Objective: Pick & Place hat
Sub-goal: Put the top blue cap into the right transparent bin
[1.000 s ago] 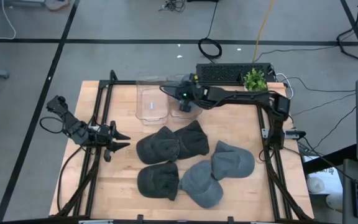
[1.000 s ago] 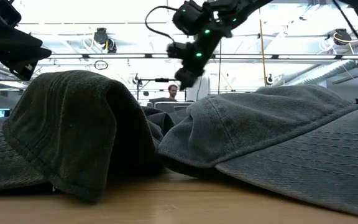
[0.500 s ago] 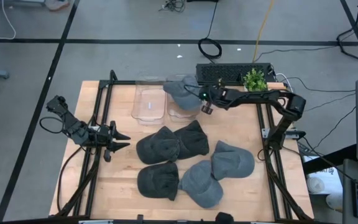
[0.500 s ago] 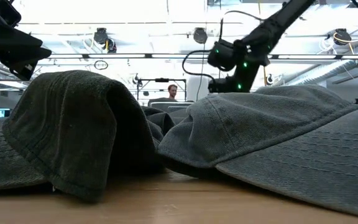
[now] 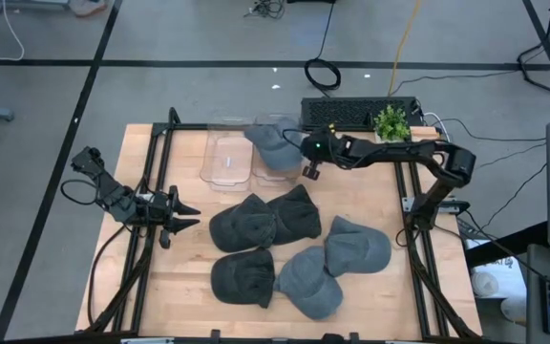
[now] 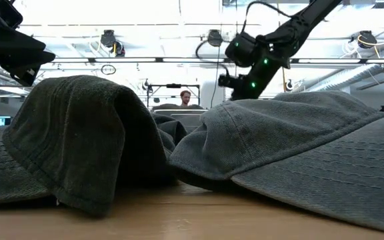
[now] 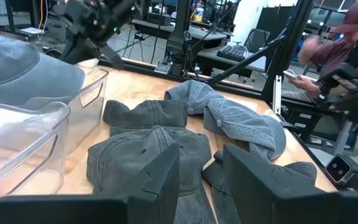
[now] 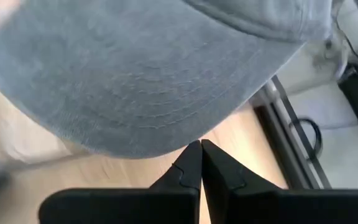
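High view shows the grey cap (image 5: 271, 143) resting on the clear bin (image 5: 277, 161), the right gripper (image 5: 307, 170) beside it closed on its brim, so placing is still under way; next, reopen to let the cap go.

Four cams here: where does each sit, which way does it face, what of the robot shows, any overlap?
High: overhead, straight down; both arms, table, six hats, two bins.
Low: tabletop level, facing the room; hats up close, right gripper above.
Left wrist: past left gripper across hats toward the table's far side.
Right wrist: shut fingers at the grey hat.
Shared: that binned hat shows in high and both wrists.
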